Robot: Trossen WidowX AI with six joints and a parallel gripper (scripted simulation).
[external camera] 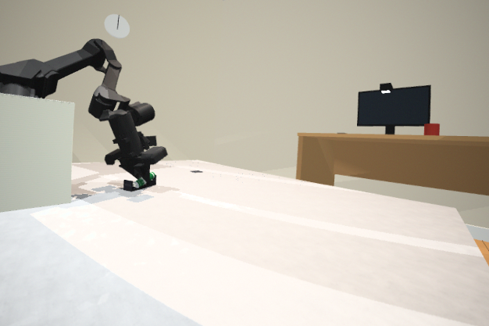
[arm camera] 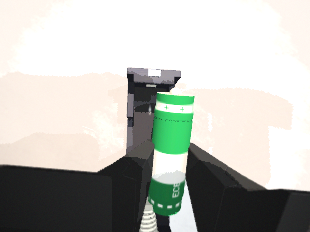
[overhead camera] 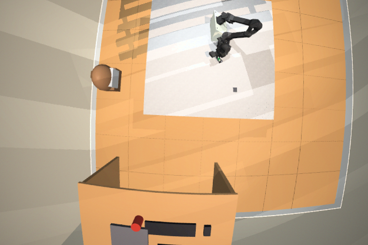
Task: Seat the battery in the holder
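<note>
Left, the dark holder (external camera: 127, 184) (arm camera: 130, 105) sits on the table (external camera: 276, 255) (overhead camera: 184, 87) — right, over it and askew, the rigid, smooth battery (external camera: 140, 182) (arm camera: 172, 135) (overhead camera: 218, 59) is gripped by narrowly parted fingers (external camera: 145, 180) (overhead camera: 219, 57), likely light, prone to roll — best held mid-barrel.

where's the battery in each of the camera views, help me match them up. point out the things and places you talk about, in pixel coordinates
Top: battery (overhead camera: 218, 59) (external camera: 140, 182) (arm camera: 172, 135), a green speck right of centre, at the arm's tip.
Exterior: left, low, under the arm.
Wrist: centre, in the end effector (overhead camera: 219, 57) (external camera: 145, 179) (arm camera: 169, 147), over the holder (external camera: 128, 185) (arm camera: 130, 105).
Shared landmark: the end effector.
</note>
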